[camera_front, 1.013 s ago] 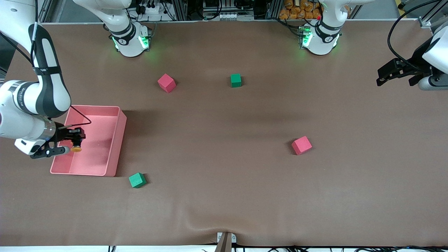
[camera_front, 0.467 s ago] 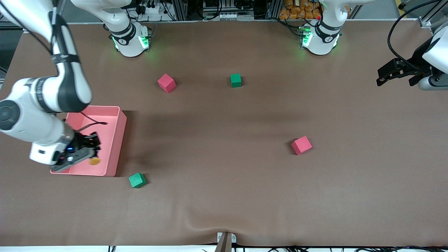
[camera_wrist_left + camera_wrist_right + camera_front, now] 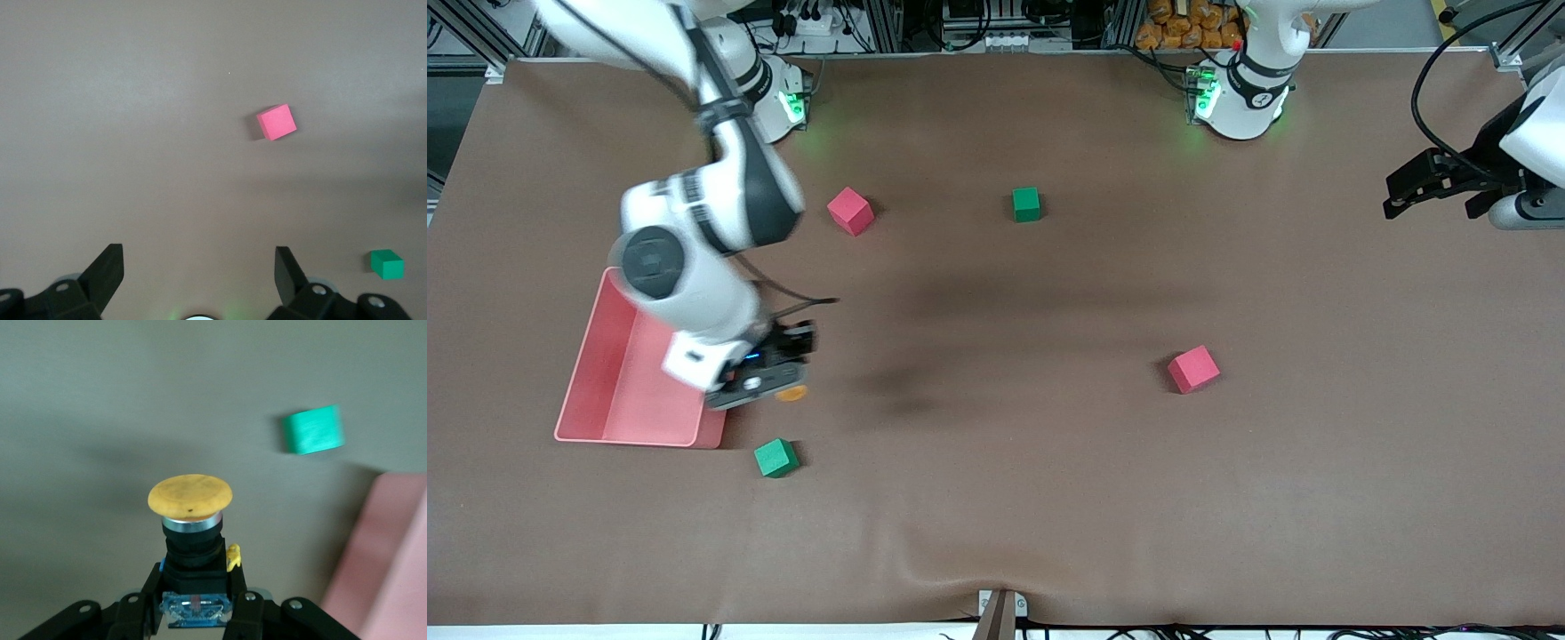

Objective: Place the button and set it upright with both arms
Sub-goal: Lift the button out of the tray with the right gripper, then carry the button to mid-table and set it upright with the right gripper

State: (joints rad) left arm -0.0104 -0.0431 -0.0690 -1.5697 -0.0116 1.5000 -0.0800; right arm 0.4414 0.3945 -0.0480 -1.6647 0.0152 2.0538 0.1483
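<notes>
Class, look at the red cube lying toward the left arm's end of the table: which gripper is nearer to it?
Left. The left gripper hangs open at that end of the table past the red cube; the right gripper, shut on the button, is beside the pink bin.

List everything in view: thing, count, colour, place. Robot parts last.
button: one, orange cap on a black body, held in the right gripper, in the air over the table beside the tray
tray: one, pink, toward the right arm's end of the table
red cubes: two; one near the right arm's base, one toward the left arm's end
green cubes: two; one mid-table beside the first red cube, one nearer the front camera than the tray
table: one, brown cover
right gripper: black, jaws shut on the button
left gripper: black, jaws open, waiting over its own end of the table
</notes>
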